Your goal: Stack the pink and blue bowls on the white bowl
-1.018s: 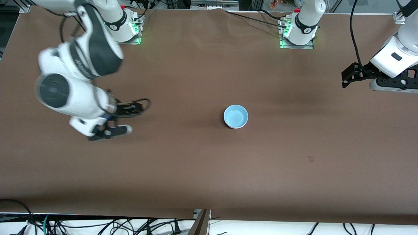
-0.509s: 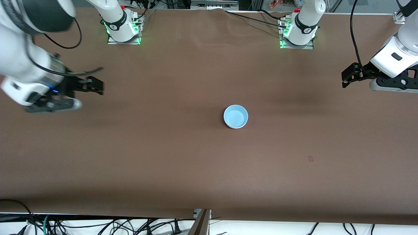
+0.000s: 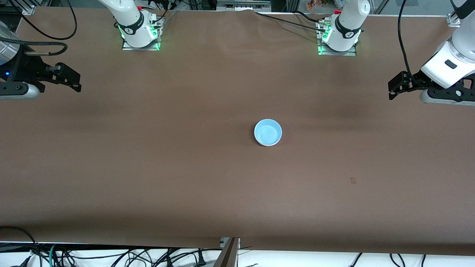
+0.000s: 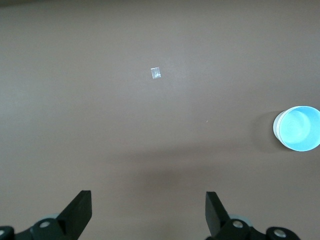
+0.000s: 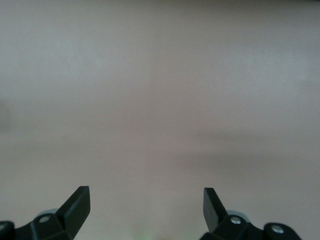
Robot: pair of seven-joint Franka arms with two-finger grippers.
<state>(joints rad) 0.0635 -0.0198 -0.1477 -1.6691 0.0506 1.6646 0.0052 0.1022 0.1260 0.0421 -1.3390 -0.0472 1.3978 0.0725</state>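
A light blue bowl (image 3: 268, 132) sits upright near the middle of the table, and the left wrist view shows the same blue bowl (image 4: 299, 128). A thin white wall (image 4: 275, 128) shows round its outside, as of the white bowl beneath it. The pink bowl is hidden. My left gripper (image 3: 390, 91) hangs open and empty over the left arm's end of the table, its fingertips wide apart (image 4: 148, 196). My right gripper (image 3: 77, 82) is open and empty over the right arm's end, with only bare table between its fingertips (image 5: 145, 191).
A small pale scrap (image 3: 353, 180) lies on the brown table cover, nearer to the front camera than the bowl. The two arm bases (image 3: 140, 33) (image 3: 339, 35) stand along the table's back edge. Cables hang below the front edge (image 3: 111, 256).
My right arm has swung away from the middle of the table toward its own end, gripper open and empty throughout. The left arm and the bowl have not moved.
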